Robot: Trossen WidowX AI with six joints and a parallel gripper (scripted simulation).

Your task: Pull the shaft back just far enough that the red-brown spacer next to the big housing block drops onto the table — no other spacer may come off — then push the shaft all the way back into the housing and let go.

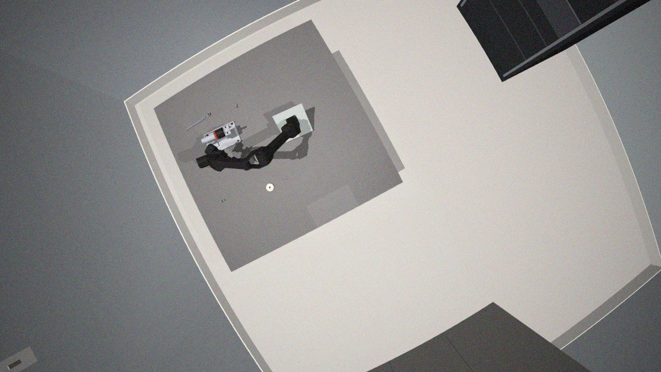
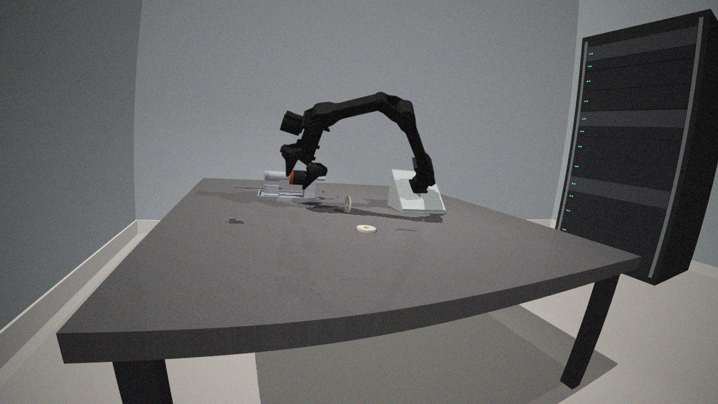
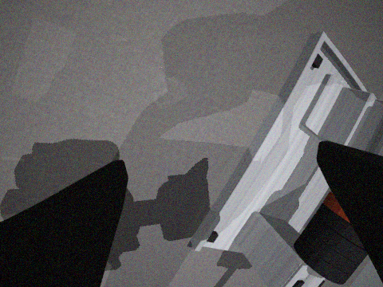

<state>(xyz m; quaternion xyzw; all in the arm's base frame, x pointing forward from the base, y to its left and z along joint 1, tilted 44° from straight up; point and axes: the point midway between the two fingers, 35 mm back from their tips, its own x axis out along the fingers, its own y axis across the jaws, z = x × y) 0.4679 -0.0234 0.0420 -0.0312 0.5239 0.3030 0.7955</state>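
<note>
The pale housing block [image 2: 275, 175] stands on its base plate [image 1: 234, 138] [image 3: 275, 151]. The red-brown spacer [image 1: 215, 135] [image 2: 291, 177] [image 3: 334, 204] sits on the assembly against the housing; in the wrist view a finger partly hides it. Black spacers [image 1: 220, 133] [image 2: 299, 177] [image 3: 331, 245] sit beside it, away from the housing. The shaft's pale end [image 2: 322, 178] shows past the near finger, mostly hidden. My gripper [image 2: 296, 181] [image 3: 223, 161] is open and empty. It is tilted down beside the assembly. In the wrist view one finger overlaps the spacers and the other is over the table; contact cannot be told.
One cream disc [image 1: 269, 187] [image 2: 366, 229] lies flat; another [image 2: 348, 203] stands on edge. A small grey part [image 1: 223, 200] [image 2: 232, 220] lies on the table [image 2: 301, 271]. A thin rod [image 1: 196, 123] lies behind the housing. The arm's white wedge mount [image 2: 399, 196] stands right of the assembly.
</note>
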